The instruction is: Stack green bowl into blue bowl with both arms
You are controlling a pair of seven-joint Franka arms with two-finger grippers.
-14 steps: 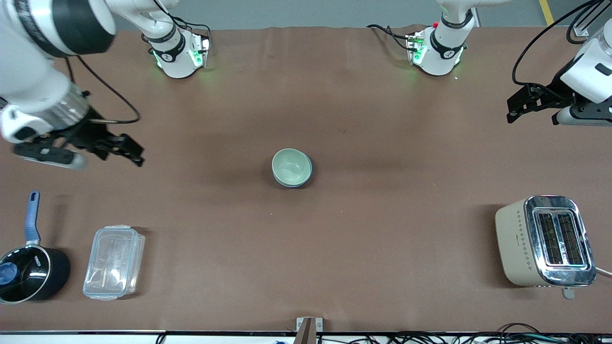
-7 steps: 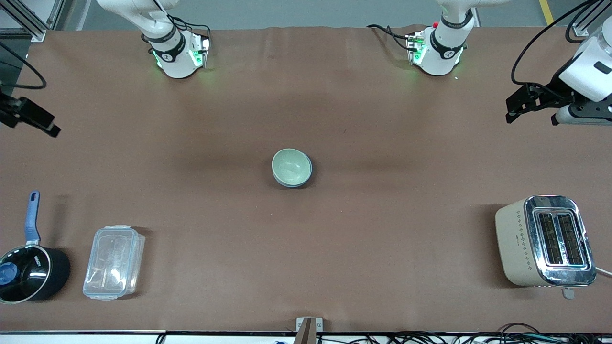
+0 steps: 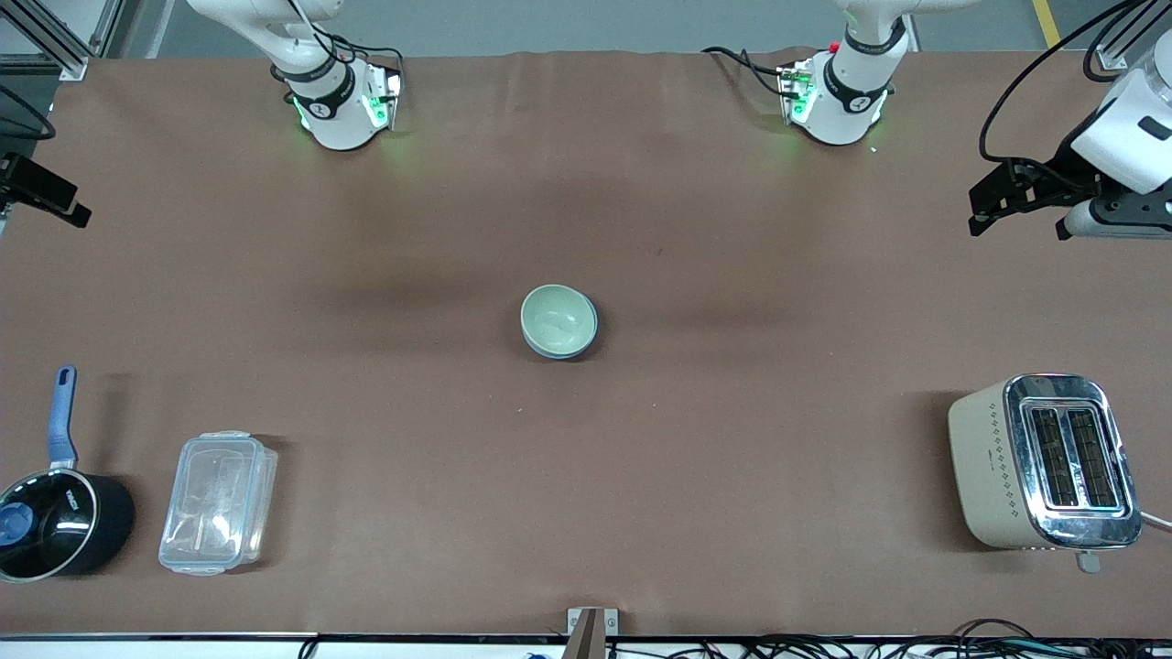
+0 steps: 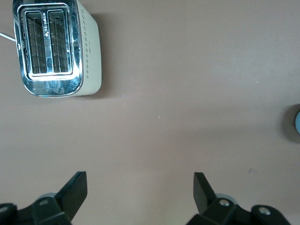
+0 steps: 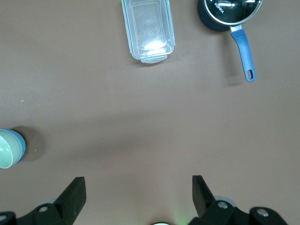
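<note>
The green bowl (image 3: pixel 556 318) sits nested inside the blue bowl (image 3: pixel 586 346) at the middle of the table; only a blue crescent shows under it. The right wrist view shows the green bowl (image 5: pixel 5 149) in the blue bowl (image 5: pixel 19 143) at its edge. The left wrist view shows only a sliver of the blue bowl (image 4: pixel 297 123). My right gripper (image 3: pixel 41 194) is open and empty over the table edge at the right arm's end, also in the right wrist view (image 5: pixel 139 194). My left gripper (image 3: pixel 1018 220) is open and empty over the left arm's end, also in the left wrist view (image 4: pixel 139 192).
A cream and chrome toaster (image 3: pixel 1044 462) stands near the front camera at the left arm's end. A clear plastic container (image 3: pixel 218 502) and a black saucepan with a blue handle (image 3: pixel 55 522) stand near the front camera at the right arm's end.
My right arm has drawn back from over the table to its end's edge, mostly out of the front view. The left arm and the bowls have hardly moved.
</note>
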